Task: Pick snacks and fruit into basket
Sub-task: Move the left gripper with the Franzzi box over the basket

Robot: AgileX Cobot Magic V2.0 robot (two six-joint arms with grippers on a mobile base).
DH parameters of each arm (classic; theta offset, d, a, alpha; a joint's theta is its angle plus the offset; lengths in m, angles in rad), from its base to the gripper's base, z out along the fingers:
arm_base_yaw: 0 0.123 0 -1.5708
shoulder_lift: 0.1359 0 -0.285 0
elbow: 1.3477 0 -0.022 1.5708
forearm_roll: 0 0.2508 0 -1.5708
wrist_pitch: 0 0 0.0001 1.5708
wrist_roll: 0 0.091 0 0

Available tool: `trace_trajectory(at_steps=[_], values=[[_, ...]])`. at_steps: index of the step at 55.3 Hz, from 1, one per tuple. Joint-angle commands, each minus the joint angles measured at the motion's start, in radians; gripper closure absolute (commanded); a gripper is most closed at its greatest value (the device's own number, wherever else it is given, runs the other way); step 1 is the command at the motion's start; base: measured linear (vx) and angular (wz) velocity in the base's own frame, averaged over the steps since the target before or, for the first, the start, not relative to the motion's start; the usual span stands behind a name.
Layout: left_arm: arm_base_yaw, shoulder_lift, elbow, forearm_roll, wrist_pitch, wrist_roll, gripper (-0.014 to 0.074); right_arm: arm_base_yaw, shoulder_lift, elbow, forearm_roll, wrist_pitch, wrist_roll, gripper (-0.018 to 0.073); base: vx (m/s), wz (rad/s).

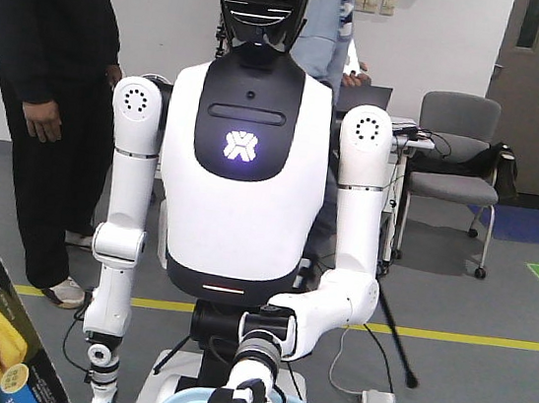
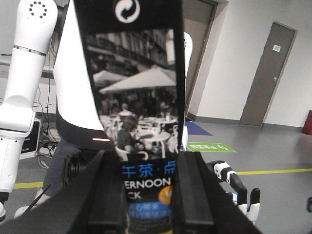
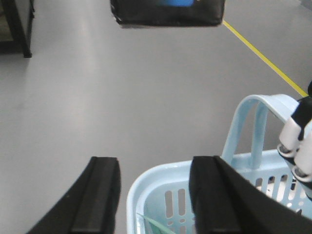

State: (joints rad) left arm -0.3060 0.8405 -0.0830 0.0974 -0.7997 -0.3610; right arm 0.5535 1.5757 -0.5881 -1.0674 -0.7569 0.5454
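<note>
Left gripper (image 2: 148, 207) clenched on the black box (image 2: 134, 97), which rises from between its fingers.
Right gripper (image 3: 155, 168) hangs with jaws spread and nothing between them, just above the near rim of the light-blue basket (image 3: 234, 163). A humanoid robot's hand (image 1: 246, 397) grips the handle (image 3: 253, 105). In the front view the box sits at lower left.
</note>
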Motion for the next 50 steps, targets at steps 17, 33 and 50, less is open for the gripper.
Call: trace_trajectory(at_steps=[17, 33, 50], values=[[-0.005, 0.004, -0.025, 0.171, -0.08, -0.011, 0.0596, -0.001, -0.264, -0.027, 0.059, -0.009, 0.162, 0.0571, 0.0, 0.0], [-0.005, 0.109, -0.025, 0.355, -0.088, -0.08, 0.0596, -0.001, -0.375, -0.027, 0.164, 0.158, 0.149, 0.0568, 0.0, 0.0], [-0.005, 0.281, -0.025, 0.354, -0.165, -0.079, 0.0596, -0.001, -0.389, -0.027, 0.164, 0.238, 0.149, 0.0568, 0.0, 0.0]])
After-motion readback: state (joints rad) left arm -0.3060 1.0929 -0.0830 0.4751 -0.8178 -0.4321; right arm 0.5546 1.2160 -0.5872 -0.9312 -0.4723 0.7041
